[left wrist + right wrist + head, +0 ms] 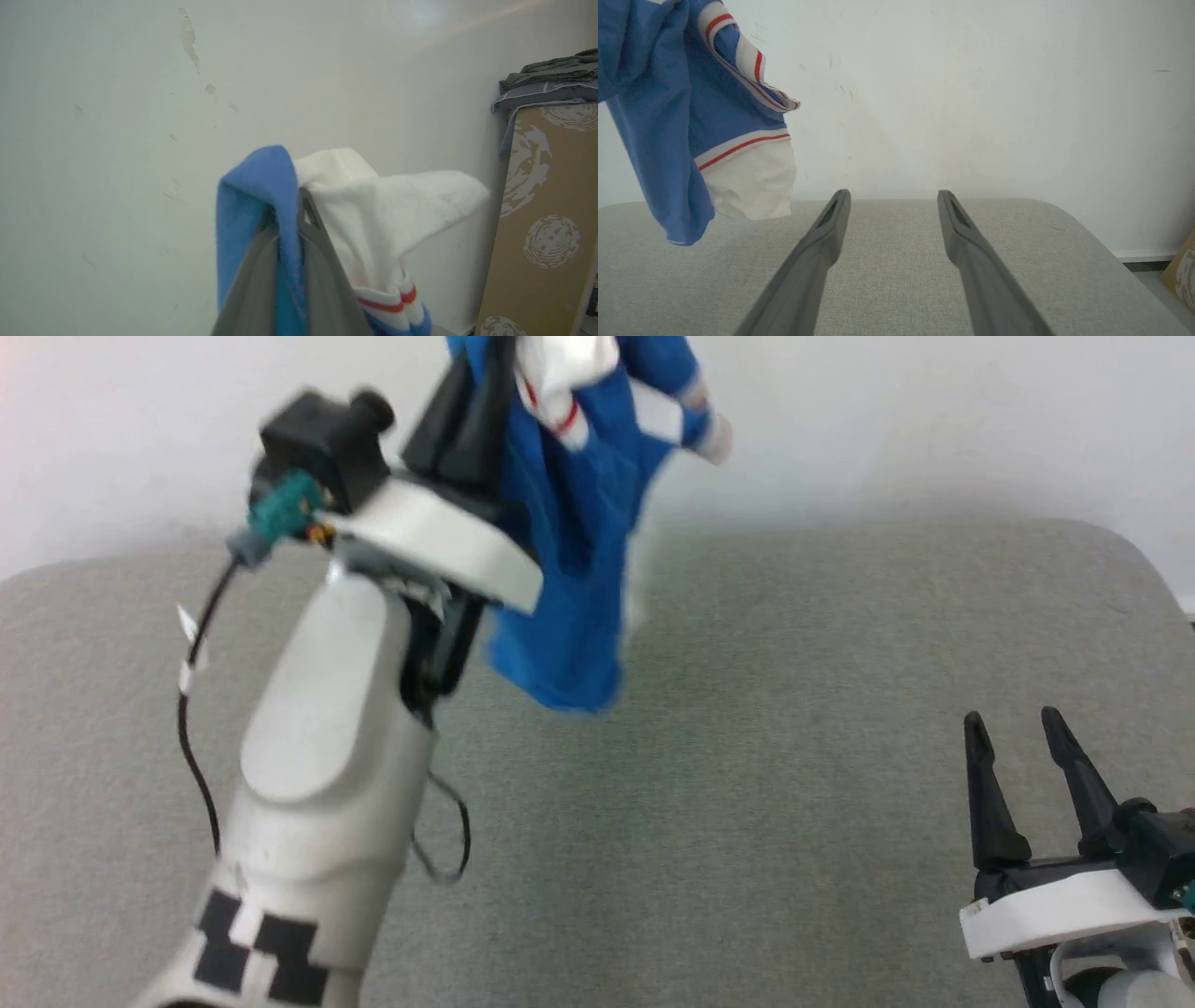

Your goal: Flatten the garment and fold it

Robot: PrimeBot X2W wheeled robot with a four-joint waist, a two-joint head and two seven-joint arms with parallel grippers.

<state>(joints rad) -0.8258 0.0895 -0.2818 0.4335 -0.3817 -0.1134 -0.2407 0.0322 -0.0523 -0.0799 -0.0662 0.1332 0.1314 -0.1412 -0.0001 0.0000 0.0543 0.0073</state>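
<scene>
Fingers [322,266] of the left gripper [287,210] are pressed together, pinching a fold of the royal-blue jersey shirt with white sleeves and red-striped white bands [387,210]. In the left wrist view, blue cloth drapes over one fingertip and a white sleeve spills toward the right of the frame, with a red-striped cuff near the bottom edge.

In the head view the shirt [569,569] hangs bunched from the left gripper [481,392] at the top centre of the frame and reaches down to mid-frame, slightly blurred. In the right wrist view it [658,140] fills the upper left, with a white sleeve end beside the blue body. Its lowest edge hangs clear of the surface below.

Below it lies a pale grey fabric-covered surface with rounded corners [794,756]. The right gripper [1013,719] sits at the lower right of the head view, well apart from the shirt, its two dark fingers [812,261] spread wide with nothing between them.

A plain white wall [971,93] stands behind. A brown cardboard box with pale swirl prints [537,210] stands at the right edge of the left wrist view, with folded grey cloths [551,74] on top.
</scene>
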